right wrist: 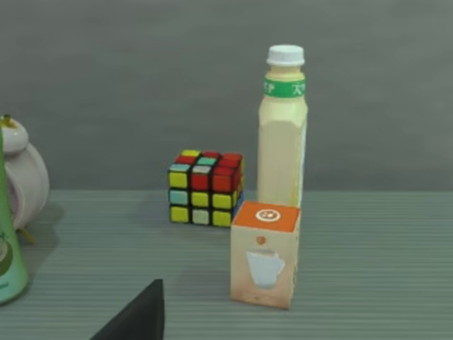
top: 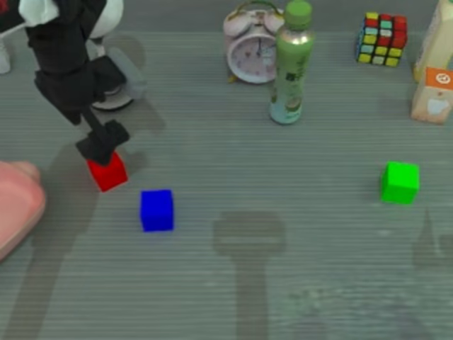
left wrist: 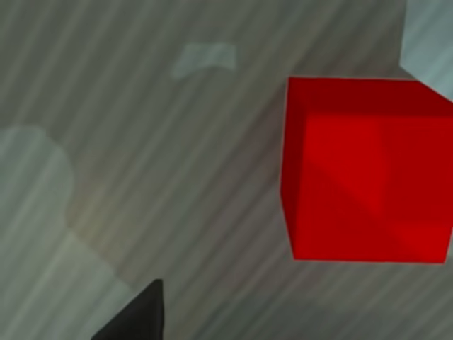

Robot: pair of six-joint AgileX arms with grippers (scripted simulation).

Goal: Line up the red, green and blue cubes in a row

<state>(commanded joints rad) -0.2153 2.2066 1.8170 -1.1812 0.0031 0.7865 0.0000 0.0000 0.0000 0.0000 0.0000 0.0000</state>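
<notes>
The red cube [top: 107,172] sits on the table at the left, and it also fills the right side of the left wrist view as a red cube [left wrist: 364,170]. My left gripper [top: 101,144] hovers just above and behind it, open, with nothing between its fingers; only one dark finger [left wrist: 141,315] shows. The blue cube [top: 156,210] rests a little to the right of the red one. Far to the right lies the green cube [top: 400,182]. My right arm is outside the top view; one of its fingers [right wrist: 141,315] shows, open and holding nothing.
Along the back stand a pink alarm clock [top: 251,46], a green bottle [top: 291,64], a multicoloured puzzle cube [top: 382,39], a pale yellow bottle [right wrist: 283,134] and an orange-topped carton [top: 433,95]. A pink object [top: 18,205] lies at the left edge.
</notes>
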